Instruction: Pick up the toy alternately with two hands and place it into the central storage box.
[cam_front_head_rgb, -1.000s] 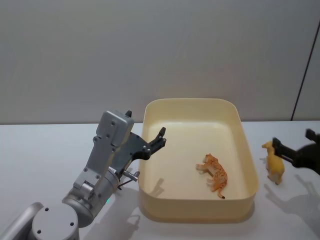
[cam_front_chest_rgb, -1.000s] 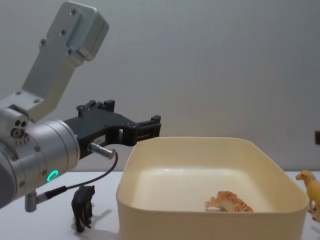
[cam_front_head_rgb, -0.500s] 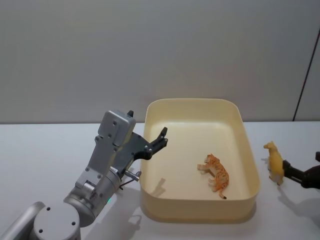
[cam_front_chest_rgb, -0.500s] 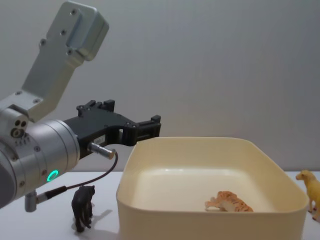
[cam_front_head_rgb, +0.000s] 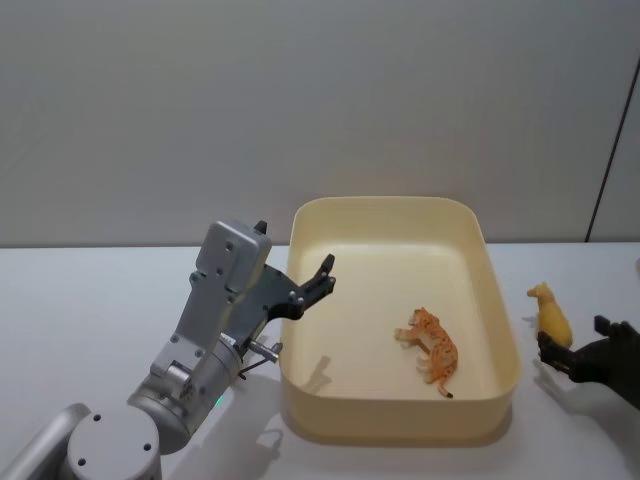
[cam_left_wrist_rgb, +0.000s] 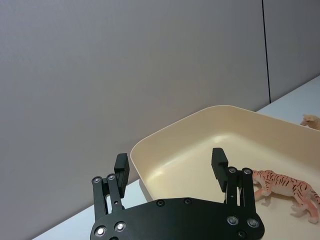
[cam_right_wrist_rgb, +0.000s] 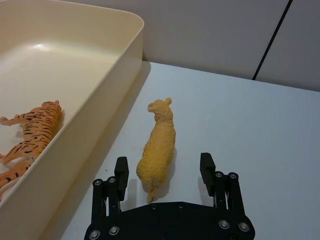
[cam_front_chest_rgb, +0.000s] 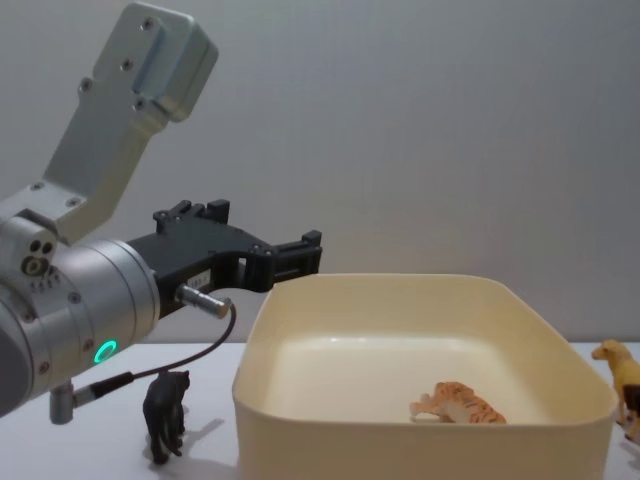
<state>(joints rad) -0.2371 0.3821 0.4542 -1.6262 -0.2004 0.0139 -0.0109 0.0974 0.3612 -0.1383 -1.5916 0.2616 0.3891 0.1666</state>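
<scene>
My right gripper (cam_right_wrist_rgb: 164, 164) sat low over the white table (cam_front_head_rgb: 80, 300), just outside the right wall of the central storage box (cam_front_head_rgb: 390, 415). Its fingers (cam_right_wrist_rgb: 121, 167) were spread wide, one on each side of the hindquarters of the yellow animal toy (cam_right_wrist_rgb: 159, 145). The right wrist view made the clearance plain: a gap of bare table lay between each finger and the toy, so I held nothing. The toy stood upright on the table beside the box, its head pointing away from my palm.

My left gripper (cam_left_wrist_rgb: 170, 161) hung above the box's left rim, equally wide open and empty.

An orange striped tiger figure (cam_front_head_rgb: 432, 345) lay on its side on the box floor, towards the right wall. The chest view brought out a dark animal figure (cam_front_chest_rgb: 165, 412) standing on the table left of the box, beneath my left arm.
</scene>
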